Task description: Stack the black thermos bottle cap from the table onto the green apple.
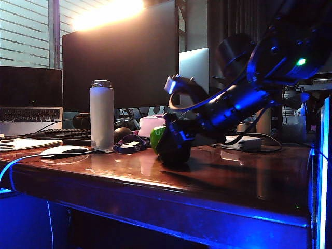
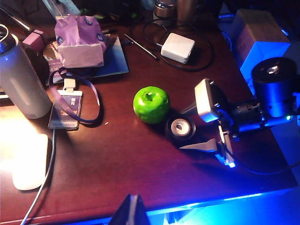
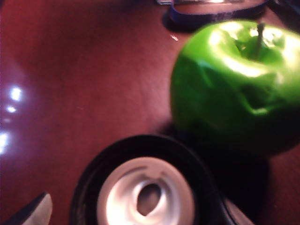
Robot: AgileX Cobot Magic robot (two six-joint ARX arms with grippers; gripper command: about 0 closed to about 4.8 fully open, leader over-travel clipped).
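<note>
Black thermos bottle cap [image 1: 174, 151] stands on the table [image 1: 249, 181] in the exterior view, dark and low, touching or just in front of the green apple [image 1: 156, 136], of which only a sliver shows. Right gripper [image 1: 174, 111] reaches in from the right, its wrist camera arching above the cap, the fingers down beside it; fingers apart. White bottle [image 1: 101, 115] stands upright well to the left, a lanyard badge [image 1: 129, 145] between it and the apple. Left wrist view: cap [image 2: 181, 127] sits open side up, pale ring inside, just beside the apple [image 2: 151, 104]; right gripper [image 2: 212, 125] brackets the cap's far side, fingers spread wide, not closed on it. Purple tissue pack [image 2: 79, 42] and white charger [image 2: 177, 47] lie further back. A dark tip of the left gripper [image 2: 131, 211] shows at the frame edge; its finger state cannot be told. Right wrist view: cap [image 3: 145, 187] close below, apple [image 3: 236, 89] beside it, one pale fingertip [image 3: 37, 208] at the corner.
</note>
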